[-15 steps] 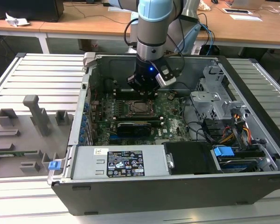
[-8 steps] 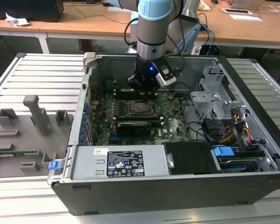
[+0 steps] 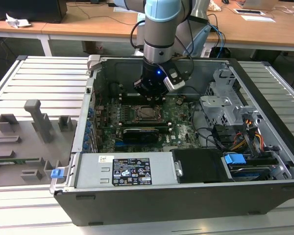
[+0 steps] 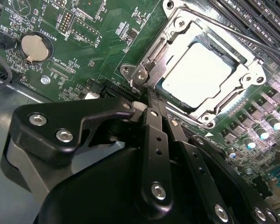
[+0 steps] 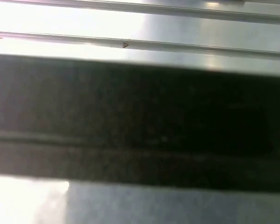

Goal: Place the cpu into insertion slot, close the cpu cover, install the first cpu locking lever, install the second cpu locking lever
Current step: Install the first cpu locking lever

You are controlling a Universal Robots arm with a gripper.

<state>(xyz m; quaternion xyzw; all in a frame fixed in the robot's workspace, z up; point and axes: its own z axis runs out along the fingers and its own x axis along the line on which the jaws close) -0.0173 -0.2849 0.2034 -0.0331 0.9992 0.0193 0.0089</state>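
Observation:
The cpu (image 4: 198, 77) lies flat in the insertion slot (image 4: 203, 116), its dull silver face showing through the window of the cpu cover (image 4: 179, 28), which lies down over it. My gripper (image 4: 151, 95) has its black fingers (image 4: 155, 135) pressed together, and their tip sits at the socket's corner by a hooked lever end (image 4: 144, 70). A thin lever rod (image 4: 224, 29) runs along the socket's far side. In the exterior view my gripper (image 3: 153, 93) hangs inside the open case just above the insertion slot (image 3: 148, 113).
A black graphics card (image 3: 139, 133) sits beside the socket, with the power supply (image 3: 122, 171) at the case front. The drive cage (image 3: 225, 105) and cables (image 3: 245, 137) are on the exterior view's right. A grey fixture tray (image 3: 24, 142) lies on the left. Memory slots (image 4: 266, 18) flank the socket.

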